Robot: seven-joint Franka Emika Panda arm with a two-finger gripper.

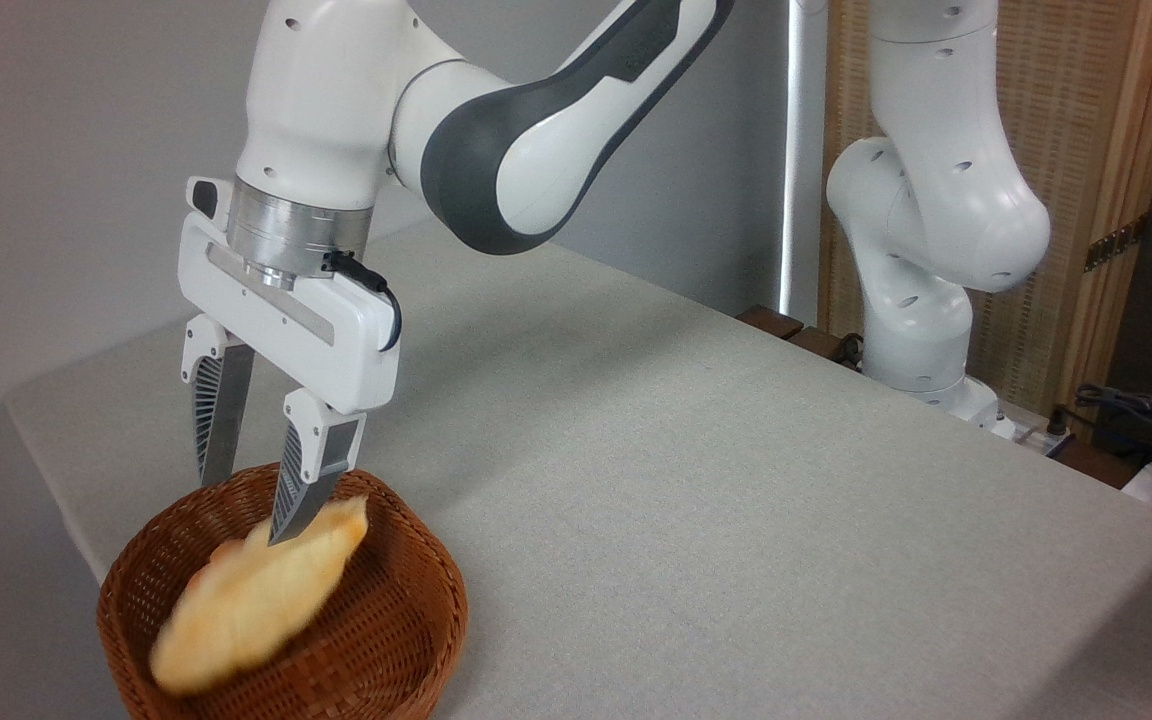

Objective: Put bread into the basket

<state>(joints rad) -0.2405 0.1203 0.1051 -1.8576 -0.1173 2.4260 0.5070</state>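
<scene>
The fixed camera shows one round brown woven wicker basket [391, 610] on a grey cloth-covered table [696, 500]. One long, pale golden braided bread loaf [256, 605], blurred, lies tilted within the basket. Above it hangs one white two-finger gripper [248, 510], jaws spread wide, one fingertip [288, 525] overlapping the loaf's upper end.
</scene>
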